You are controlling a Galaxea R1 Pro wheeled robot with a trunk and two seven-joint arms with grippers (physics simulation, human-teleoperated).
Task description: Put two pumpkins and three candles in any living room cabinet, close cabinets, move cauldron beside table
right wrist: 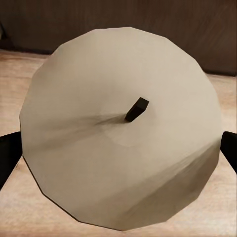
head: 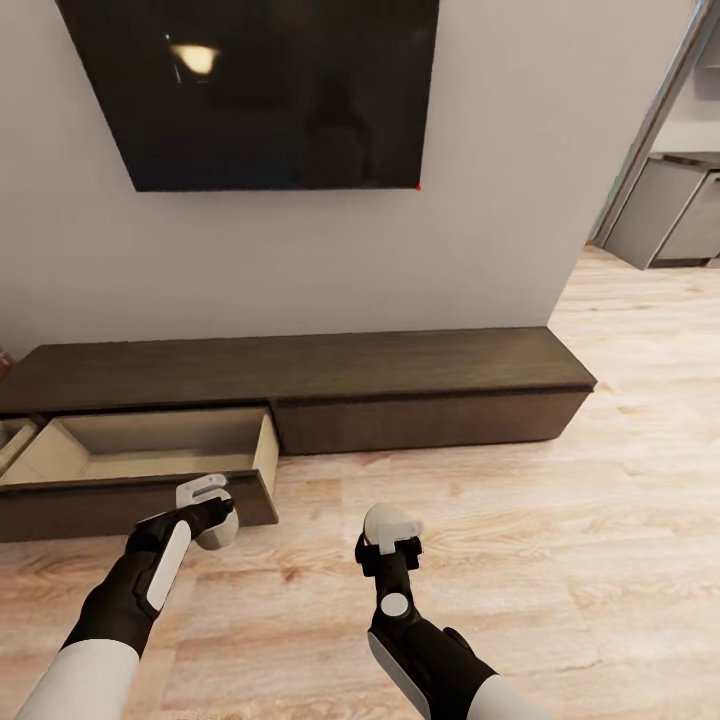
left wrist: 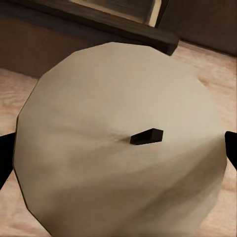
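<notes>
The long, low dark-brown cabinet (head: 300,365) stands against the wall. Its left drawer (head: 150,450) is pulled out, and the pale interior that shows is bare. My left gripper (head: 212,515) is shut on a candle (head: 222,531) just in front of that drawer's right front corner. In the left wrist view the candle (left wrist: 118,148) has a pale round top and a dark wick, with dark fingertips (left wrist: 5,158) at its sides. My right gripper (head: 390,545) holds another candle (right wrist: 118,133) over the floor before the cabinet's closed right drawer (head: 430,420). Pumpkins and cauldron are out of view.
A black TV (head: 260,90) hangs on the grey wall above the cabinet. A divided-off part of the pulled-out drawer (head: 12,440) shows at the far left edge. Light wood floor (head: 560,560) spreads to the right, toward a doorway with grey units (head: 670,215).
</notes>
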